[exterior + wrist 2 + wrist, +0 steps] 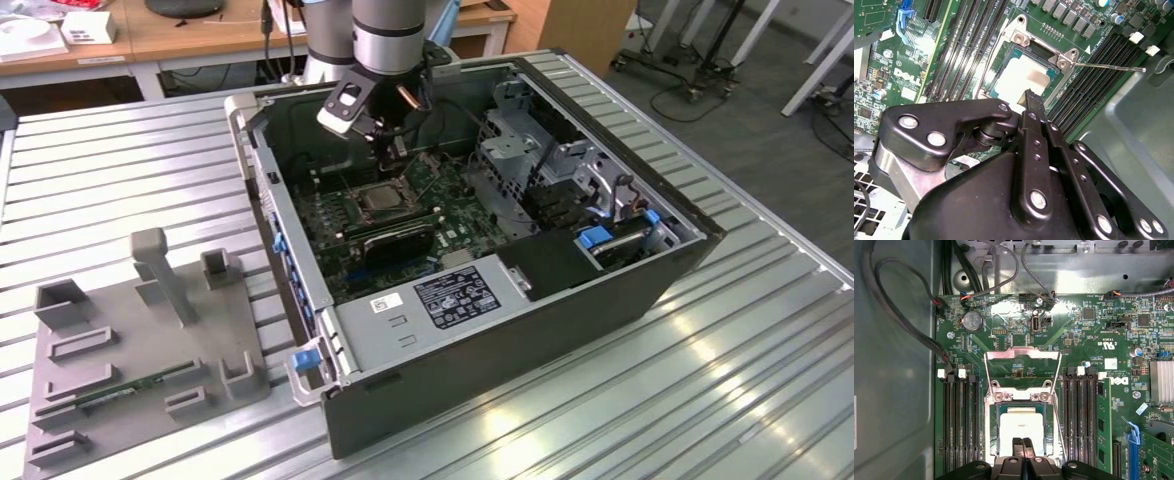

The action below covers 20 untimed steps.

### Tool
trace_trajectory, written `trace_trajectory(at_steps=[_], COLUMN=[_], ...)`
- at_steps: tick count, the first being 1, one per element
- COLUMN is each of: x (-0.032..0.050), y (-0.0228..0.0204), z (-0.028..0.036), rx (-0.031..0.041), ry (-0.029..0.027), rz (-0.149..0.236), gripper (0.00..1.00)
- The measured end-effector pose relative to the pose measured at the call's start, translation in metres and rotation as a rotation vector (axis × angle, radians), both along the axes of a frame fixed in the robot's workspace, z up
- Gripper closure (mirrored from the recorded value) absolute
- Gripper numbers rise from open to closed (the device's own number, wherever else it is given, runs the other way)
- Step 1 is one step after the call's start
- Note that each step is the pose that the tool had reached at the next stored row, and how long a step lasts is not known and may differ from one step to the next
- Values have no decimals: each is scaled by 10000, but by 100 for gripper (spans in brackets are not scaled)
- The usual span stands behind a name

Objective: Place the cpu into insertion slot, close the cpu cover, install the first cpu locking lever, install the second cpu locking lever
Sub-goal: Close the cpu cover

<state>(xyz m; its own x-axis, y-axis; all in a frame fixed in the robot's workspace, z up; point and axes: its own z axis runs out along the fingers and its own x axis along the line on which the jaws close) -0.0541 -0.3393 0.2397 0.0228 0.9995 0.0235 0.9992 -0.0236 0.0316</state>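
The cpu, a pale silvery square, lies in the insertion slot on the green motherboard; it also shows in the second wrist view and in the exterior view. The cpu cover is swung open away from the slot, and the board shows through its cut-out. A thin locking lever sticks out sideways, unlatched. My gripper hangs just above the near edge of the cpu, shut with nothing between its fingers. Its black fingertip hides part of that edge.
Long black memory slots flank the socket on both sides. Cables run along the case wall, and a metal drive cage stands beside the board. A grey fixture plate lies on the slatted table at the exterior view's left.
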Motion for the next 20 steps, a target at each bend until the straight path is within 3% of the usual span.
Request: trace_trajectory(at_steps=[20], x=[0], y=[0], z=[39], rx=[0], ry=[0], rz=[0], gripper=[89])
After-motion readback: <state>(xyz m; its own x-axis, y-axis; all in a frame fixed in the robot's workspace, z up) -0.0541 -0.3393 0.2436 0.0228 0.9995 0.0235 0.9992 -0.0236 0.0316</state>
